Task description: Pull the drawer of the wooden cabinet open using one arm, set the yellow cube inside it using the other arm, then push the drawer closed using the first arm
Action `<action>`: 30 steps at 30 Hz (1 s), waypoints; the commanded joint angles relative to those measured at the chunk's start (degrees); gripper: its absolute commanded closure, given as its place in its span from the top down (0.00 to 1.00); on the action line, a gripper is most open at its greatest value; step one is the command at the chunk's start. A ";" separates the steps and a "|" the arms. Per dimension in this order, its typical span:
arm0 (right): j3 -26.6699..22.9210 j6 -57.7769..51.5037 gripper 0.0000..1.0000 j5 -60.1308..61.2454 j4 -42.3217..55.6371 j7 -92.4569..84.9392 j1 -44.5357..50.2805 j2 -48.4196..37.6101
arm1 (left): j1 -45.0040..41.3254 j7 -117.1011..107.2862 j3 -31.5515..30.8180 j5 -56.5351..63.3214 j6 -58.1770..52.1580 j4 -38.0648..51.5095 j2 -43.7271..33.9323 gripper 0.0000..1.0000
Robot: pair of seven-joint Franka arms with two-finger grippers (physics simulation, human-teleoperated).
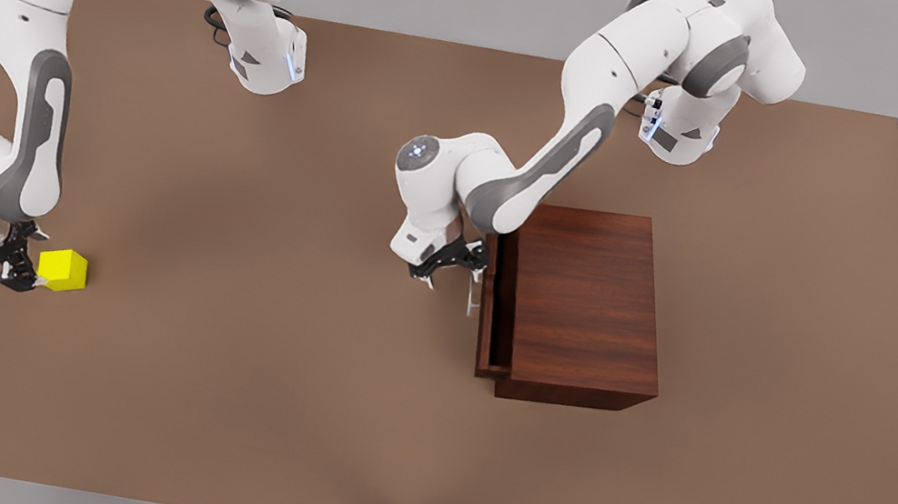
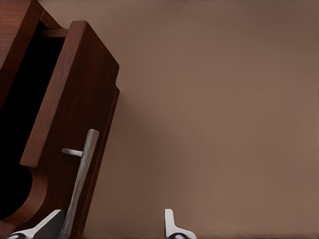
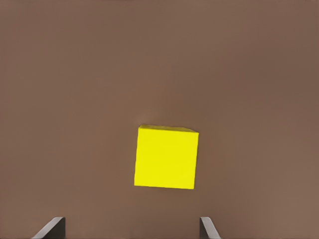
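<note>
drawer cracked open, cube on table

left gripper [image 1: 446, 265] at drawer [image 1: 488, 310] handle [image 2: 79, 186], fingers apart, bar near one finger, not clamped. wooden cabinet [image 1: 587, 304] mid-table. right gripper [image 1: 21, 271] spread wide just beside yellow cube [image 1: 63, 269], which sits on the table [image 1: 247, 401].

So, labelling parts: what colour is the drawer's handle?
Silver; the handle shows best in the left wrist view.

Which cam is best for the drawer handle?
Left wrist view: the handle shows close up, with the left pincer fingers either side of it. In the front view it is a thin sliver beside the drawer.
</note>
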 commanded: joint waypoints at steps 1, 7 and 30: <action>-0.05 2.19 1.00 -0.08 -0.01 0.54 -0.38 0.51 | -0.38 -3.41 -0.01 -0.01 0.33 0.20 -0.05 1.00; 0.04 6.49 1.00 -0.16 -0.09 -2.01 -2.05 2.27 | -1.26 -3.41 -0.27 -0.01 0.33 2.31 0.74 1.00; 0.39 10.19 1.00 -0.69 -0.45 -3.95 -5.04 7.81 | -5.31 -9.92 -0.53 -0.36 -0.90 7.94 2.94 1.00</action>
